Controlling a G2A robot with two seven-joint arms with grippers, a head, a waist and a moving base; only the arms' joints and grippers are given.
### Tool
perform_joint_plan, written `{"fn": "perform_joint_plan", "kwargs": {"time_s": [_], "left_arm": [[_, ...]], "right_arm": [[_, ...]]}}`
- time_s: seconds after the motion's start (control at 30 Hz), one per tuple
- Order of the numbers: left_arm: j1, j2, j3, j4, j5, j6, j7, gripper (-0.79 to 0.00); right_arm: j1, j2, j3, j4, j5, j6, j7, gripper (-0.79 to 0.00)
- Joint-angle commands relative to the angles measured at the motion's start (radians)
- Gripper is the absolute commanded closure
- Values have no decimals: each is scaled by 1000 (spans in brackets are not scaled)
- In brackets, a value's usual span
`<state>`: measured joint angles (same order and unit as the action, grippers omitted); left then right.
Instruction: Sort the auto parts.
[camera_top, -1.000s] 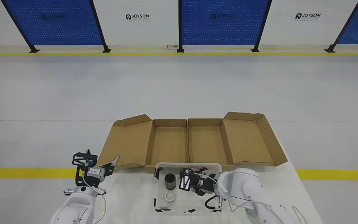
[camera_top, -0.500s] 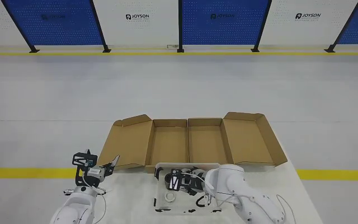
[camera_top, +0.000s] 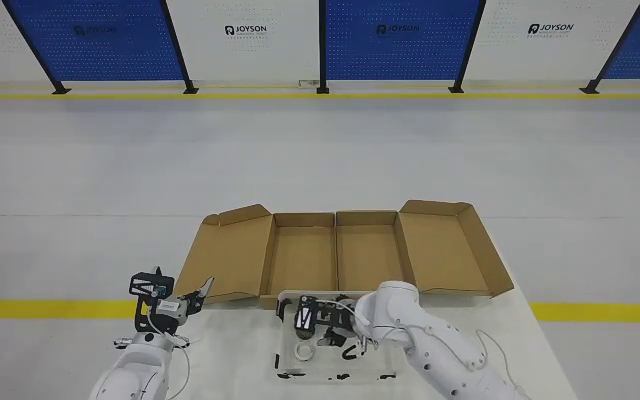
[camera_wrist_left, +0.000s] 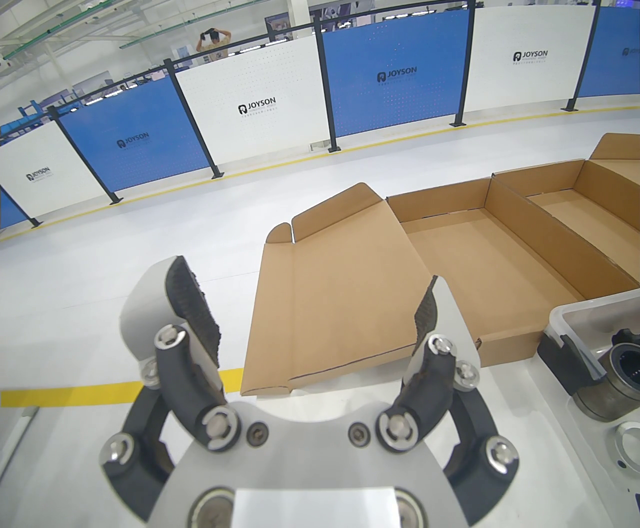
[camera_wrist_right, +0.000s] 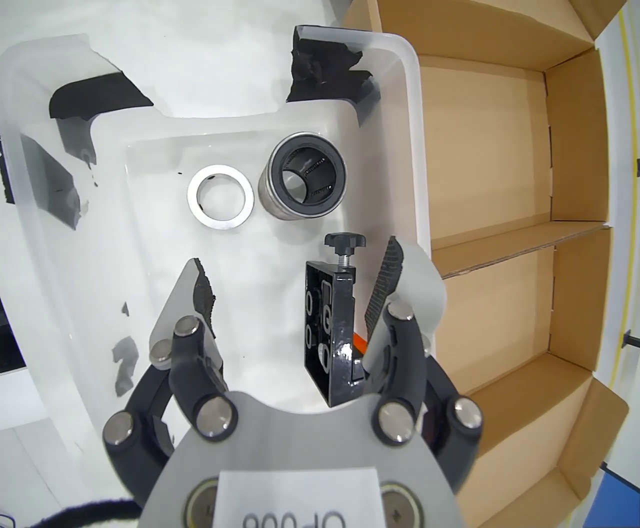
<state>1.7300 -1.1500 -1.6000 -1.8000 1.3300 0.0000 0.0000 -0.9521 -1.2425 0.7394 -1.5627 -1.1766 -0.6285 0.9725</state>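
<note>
Low in the clear bin (camera_wrist_right: 416, 150), right tool (camera_wrist_right: 297, 261) apart astride black bracket (camera_wrist_right: 327, 330); left tool (camera_wrist_left: 302, 281) apart too.

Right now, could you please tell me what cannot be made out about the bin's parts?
- Right wrist view: near end of the black bracket and an orange piece behind it, hidden by the right gripper.
- Top view: parts in the bin, tiny and partly under the arm.
- Left wrist view: the bin, cut by the edge.
</note>
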Motion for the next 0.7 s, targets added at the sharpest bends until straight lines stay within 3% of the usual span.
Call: {"fn": "perform_joint_plan", "kwargs": {"time_s": [0.0, 0.23, 0.67], "left_arm": [[0, 0, 0, 0, 0, 0, 0, -785], [0, 0, 0, 0, 0, 0, 0, -785], [0, 0, 0, 0, 0, 0, 0, -785]], "right_arm": [[9, -4, -9, 6, 0, 2, -4, -671], [51, -23, -54, 30, 20, 4, 5, -668], [167, -91, -161, 199, 87, 38, 0, -656]]}}
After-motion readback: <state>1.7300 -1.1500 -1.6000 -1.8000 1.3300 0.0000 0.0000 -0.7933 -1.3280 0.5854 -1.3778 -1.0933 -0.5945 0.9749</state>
